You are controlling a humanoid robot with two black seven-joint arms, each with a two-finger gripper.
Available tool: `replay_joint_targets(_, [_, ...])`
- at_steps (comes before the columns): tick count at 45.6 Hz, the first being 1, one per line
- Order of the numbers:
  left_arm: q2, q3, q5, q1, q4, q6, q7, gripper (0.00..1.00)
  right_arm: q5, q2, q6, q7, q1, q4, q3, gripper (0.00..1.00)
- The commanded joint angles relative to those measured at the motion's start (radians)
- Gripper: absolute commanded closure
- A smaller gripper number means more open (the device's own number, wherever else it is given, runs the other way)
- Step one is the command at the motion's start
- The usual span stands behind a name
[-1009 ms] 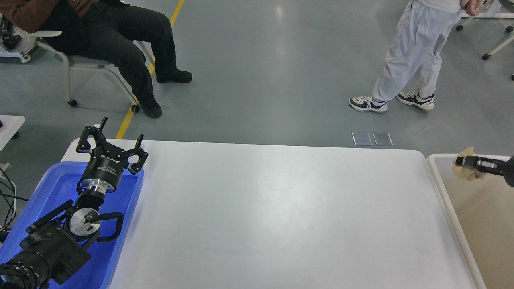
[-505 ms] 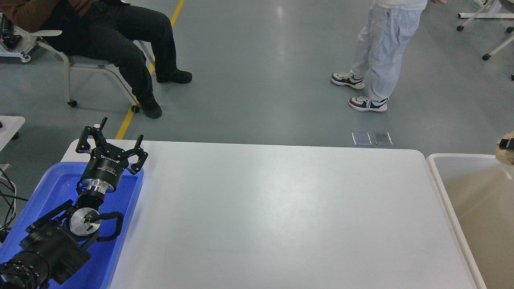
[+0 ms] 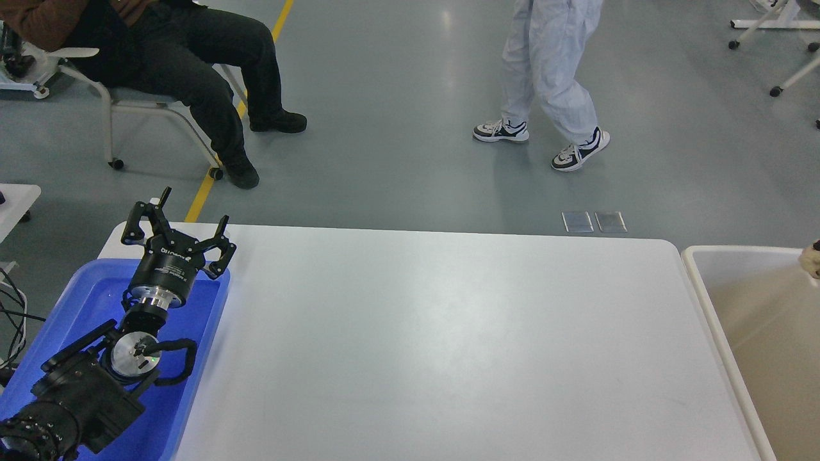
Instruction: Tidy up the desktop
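Observation:
The desktop (image 3: 448,333) is a wide matte white tabletop with rounded corners, and nothing lies on its visible surface. My left gripper (image 3: 178,221) is open and empty. It hovers over the far end of the blue tray (image 3: 83,294) at the table's left. My right gripper is out of view past the right edge. Only a scrap of a tan fluffy thing (image 3: 812,261) shows at that edge, above the beige bin (image 3: 701,288).
The beige bin with a white rim stands against the table's right end. A seated person (image 3: 192,70) is beyond the far left corner. A person in white (image 3: 544,77) walks on the floor behind the table. A small white table (image 3: 16,198) stands at the left edge.
My right gripper, holding the tan fluffy clump over the bin, has moved right and out of view. The person in white has walked left. My left arm has not moved.

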Motion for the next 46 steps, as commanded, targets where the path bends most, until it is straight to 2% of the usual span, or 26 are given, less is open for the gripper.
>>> replay_joint_targets(1, [0.000, 0.000, 0.000, 0.000, 0.000, 0.000, 0.000, 0.00, 0.282, 0.069, -0.009, -0.279, -0.104, -0.011, 0.200, 1.00])
replay_joint_targets(2, [0.000, 0.000, 0.000, 0.000, 0.000, 0.000, 0.000, 0.00, 0.285, 0.081, -0.012, -0.328, -0.116, -0.013, 0.275, 1.00])
replay_joint_targets(3, [0.001, 0.000, -0.001, 0.000, 0.000, 0.000, 0.000, 0.00, 0.285, 0.085, -0.014, -0.350, -0.124, -0.013, 0.317, 1.00])
replay_joint_targets(10, [0.000, 0.000, 0.000, 0.000, 0.000, 0.002, 0.000, 0.00, 0.285, 0.116, -0.026, -0.464, -0.179, -0.013, 0.553, 1.00])
replay_joint_targets(14, [0.000, 0.000, -0.001, 0.000, 0.000, 0.002, 0.000, 0.00, 0.285, 0.144, -0.060, -0.488, -0.199, -0.013, 0.627, 1.00])
replay_joint_targets(21, [0.000, 0.000, -0.001, 0.000, 0.000, 0.002, 0.000, 0.00, 0.286, 0.181, -0.112, -0.505, -0.222, -0.013, 0.724, 0.99])
replay_joint_targets(23, [0.001, 0.000, -0.001, 0.002, 0.000, 0.002, 0.000, 0.00, 0.286, 0.190, -0.119, -0.513, -0.227, -0.013, 0.745, 0.93])
replay_joint_targets(26, [0.001, 0.000, -0.001, 0.000, 0.000, 0.002, 0.000, 0.00, 0.286, 0.197, -0.126, -0.516, -0.231, -0.013, 0.768, 0.90])
replay_joint_targets(29, [0.001, 0.000, -0.001, 0.000, 0.000, 0.002, 0.000, 0.00, 0.286, 0.205, -0.127, -0.516, -0.233, -0.013, 0.784, 0.77])
replay_joint_targets(32, [0.000, 0.000, -0.001, 0.000, 0.000, 0.002, 0.000, 0.00, 0.286, 0.210, -0.129, -0.516, -0.234, -0.013, 0.793, 0.68])
replay_joint_targets(34, [0.001, 0.000, -0.001, 0.000, 0.000, 0.002, 0.000, 0.00, 0.286, 0.210, -0.133, -0.516, -0.236, -0.013, 0.796, 0.58])
replay_joint_targets(40, [0.000, 0.000, -0.001, 0.000, 0.000, 0.002, 0.000, 0.00, 0.286, 0.222, -0.138, -0.516, -0.237, -0.013, 0.802, 0.46])
replay_joint_targets(43, [0.001, 0.000, -0.001, 0.000, 0.000, 0.002, 0.000, 0.00, 0.286, 0.222, -0.139, -0.516, -0.241, -0.013, 0.819, 0.33])
replay_joint_targets(46, [0.000, 0.000, -0.001, 0.002, 0.000, 0.002, 0.000, 0.00, 0.286, 0.222, -0.139, -0.516, -0.242, -0.013, 0.836, 0.13])
